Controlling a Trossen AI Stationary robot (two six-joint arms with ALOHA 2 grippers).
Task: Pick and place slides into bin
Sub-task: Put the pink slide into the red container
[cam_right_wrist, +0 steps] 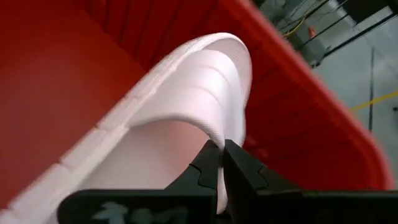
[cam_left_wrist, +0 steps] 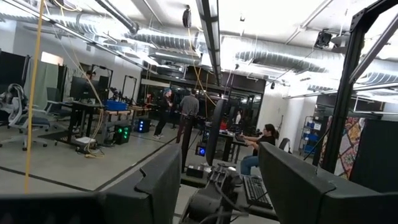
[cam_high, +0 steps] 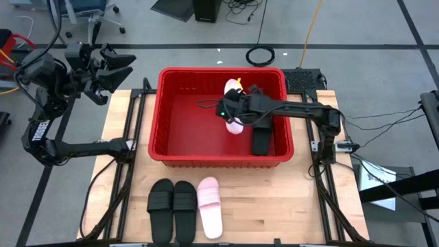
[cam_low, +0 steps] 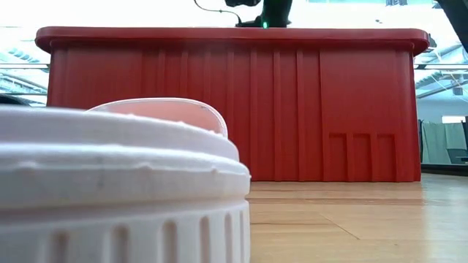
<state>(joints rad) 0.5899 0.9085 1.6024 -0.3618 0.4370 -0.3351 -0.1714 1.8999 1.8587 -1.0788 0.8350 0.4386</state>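
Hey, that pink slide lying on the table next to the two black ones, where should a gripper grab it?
Grip the pink slide by its wide strap, coming straight down from above: it lies flat, sole down, and the strap arches clear of the footbed. Black slides crowd one side.

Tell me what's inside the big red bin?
Inside the red bin there's a black slide lying near one wall, and a pink slide pinched in the right claw. The arm covers part of the floor, so anything under it is hidden.

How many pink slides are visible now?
2: one pink slide is held by the right gripper over the bin; another lies on the table beside two black slides.
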